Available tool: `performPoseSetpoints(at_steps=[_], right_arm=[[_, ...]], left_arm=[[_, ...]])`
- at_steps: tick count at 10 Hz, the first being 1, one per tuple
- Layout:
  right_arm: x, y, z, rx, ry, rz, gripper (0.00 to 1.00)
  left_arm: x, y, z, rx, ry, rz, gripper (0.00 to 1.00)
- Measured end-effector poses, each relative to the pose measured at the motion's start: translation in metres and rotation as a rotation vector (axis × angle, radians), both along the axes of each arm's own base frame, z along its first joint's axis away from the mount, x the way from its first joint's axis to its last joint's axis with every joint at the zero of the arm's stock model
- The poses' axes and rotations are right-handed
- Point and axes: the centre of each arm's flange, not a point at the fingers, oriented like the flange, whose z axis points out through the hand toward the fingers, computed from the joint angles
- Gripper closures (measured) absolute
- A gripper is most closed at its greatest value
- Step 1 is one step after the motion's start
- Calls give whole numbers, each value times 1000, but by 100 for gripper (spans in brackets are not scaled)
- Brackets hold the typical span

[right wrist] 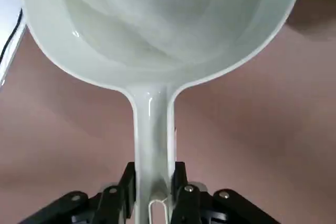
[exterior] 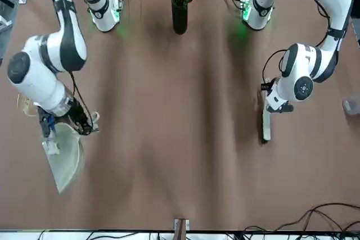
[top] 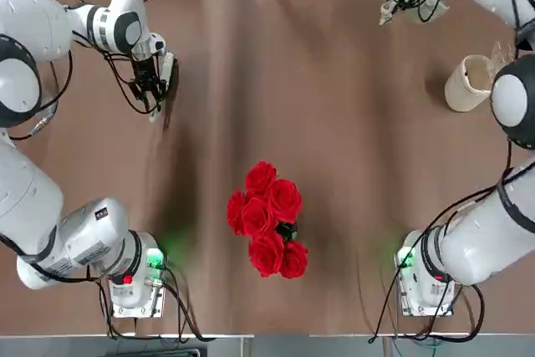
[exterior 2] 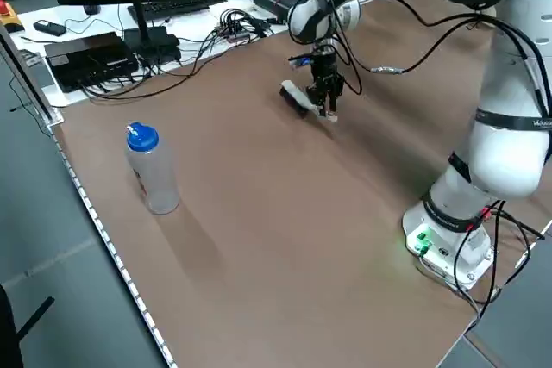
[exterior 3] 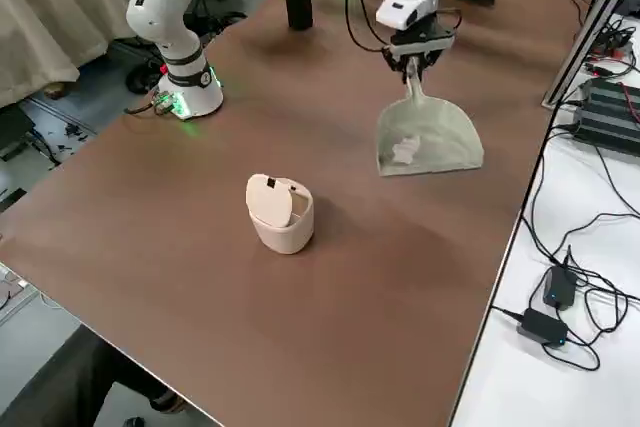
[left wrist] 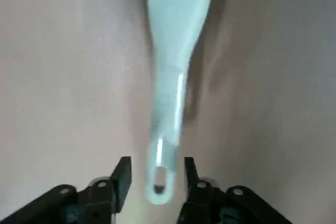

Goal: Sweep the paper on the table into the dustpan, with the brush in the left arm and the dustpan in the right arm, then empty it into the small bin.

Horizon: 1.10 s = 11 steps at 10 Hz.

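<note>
Dustpan (right wrist: 157,40) handle fills the right wrist view, pinched between the fingers (right wrist: 127,182) of the right gripper (right wrist: 153,179); gripper clamped on the handle. Pan held off the desk (exterior 3: 200,227), mouth tilted down and away from the gripper. Paper (exterior 3: 404,150) sits inside the pan as a small white crumple.

Small bin (exterior 3: 281,212) stands on the desk well apart from the right gripper (exterior 3: 414,60), off to the side of the pan's mouth, flap lid tipped partly open. Bare brown desk between pan and bin. Desk edge runs close beside the dustpan; beyond the edge, cables and black power adapters on a white surface.

Left gripper (left wrist: 156,174): fingers parted narrowly, standing either side of the brush (left wrist: 176,51) handle end with a slight gap on both sides, not clamped. Brush lies flat on the desk, stretching straight out from the gripper. In the top view the left gripper (top: 150,89) is near the far side of the desk, plenty of bare surface around it.

Red rose bunch (top: 267,219) stands mid-desk, nearer the arm bases, well apart from both grippers. Clear bottle with blue cap (exterior 2: 148,168) stands near the desk's edge, well apart from the left gripper (exterior 2: 326,101).

No readable writing or labels.
</note>
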Motion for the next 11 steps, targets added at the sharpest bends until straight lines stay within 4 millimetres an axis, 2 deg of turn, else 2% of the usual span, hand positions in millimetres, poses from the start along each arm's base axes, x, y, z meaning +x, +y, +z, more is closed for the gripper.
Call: performPoseSetpoints(at_steps=[2,3,4,5,7,8,9,11], right_arm=[[-14,-17,29,22,-8,-19,67],[-20,-16,35,30,-14,-14,67],[-24,-10,38,35,-15,-7,67],[-26,-3,38,38,-10,-11,67],[-41,-4,42,62,3,-23,67],[-51,-7,47,85,6,-28,67],[-62,-9,54,97,12,-28,67],[-73,-21,69,120,12,-47,67]], left_arm=[[7,1,7,0,-20,5,22],[15,2,17,1,-41,10,8],[28,4,34,6,-67,17,0],[44,7,60,11,-93,29,0],[78,19,141,-1,-132,87,0],[89,24,179,-1,-164,103,0],[95,26,213,1,-214,112,0],[95,35,268,18,-310,135,0]])
